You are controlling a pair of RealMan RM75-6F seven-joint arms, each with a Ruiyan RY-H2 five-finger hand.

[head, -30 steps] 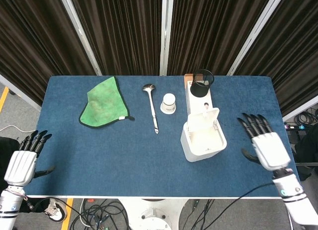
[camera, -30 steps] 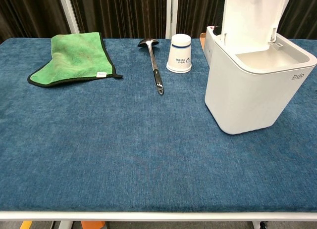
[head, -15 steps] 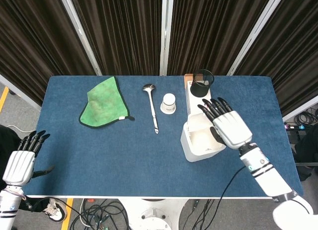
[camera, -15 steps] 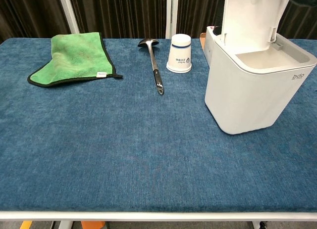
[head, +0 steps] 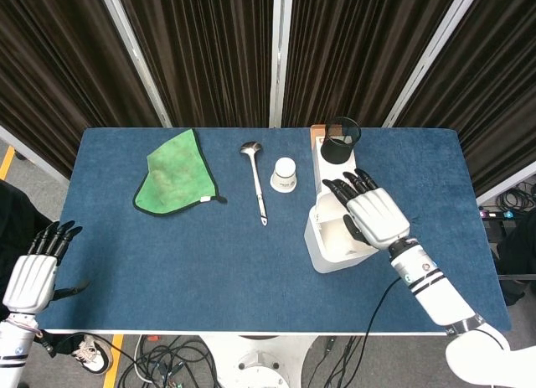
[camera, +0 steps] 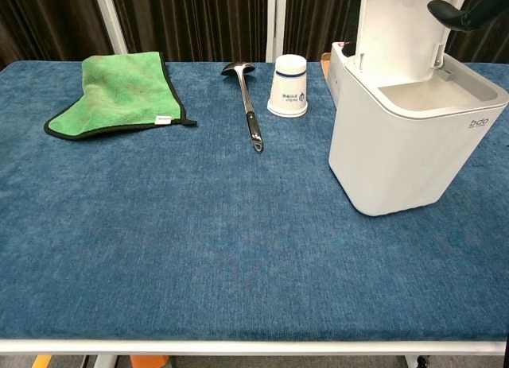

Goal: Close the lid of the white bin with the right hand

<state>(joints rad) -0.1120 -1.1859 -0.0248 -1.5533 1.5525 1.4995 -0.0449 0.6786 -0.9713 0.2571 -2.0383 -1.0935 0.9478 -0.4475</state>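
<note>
The white bin (head: 342,234) is standing at the right side of the blue bench (head: 167,254), its lid (camera: 404,26) propped upright at the back. The right robot hand (head: 373,215) is hovering over the bin's open top, fingers spread and grasping nothing. The left robot hand (head: 35,274) is idling, released, off the bench's near left corner.

The risk: pushing sideways rather than down on the lid is likely to tip or slide the light bin toward the paper cup (head: 285,173) and ladle (head: 257,183).

The chest view is showing the lid's upright angle and only a dark fingertip (camera: 447,13) beside it; the head view is showing the whole hand but hiding the lid beneath it.
</note>
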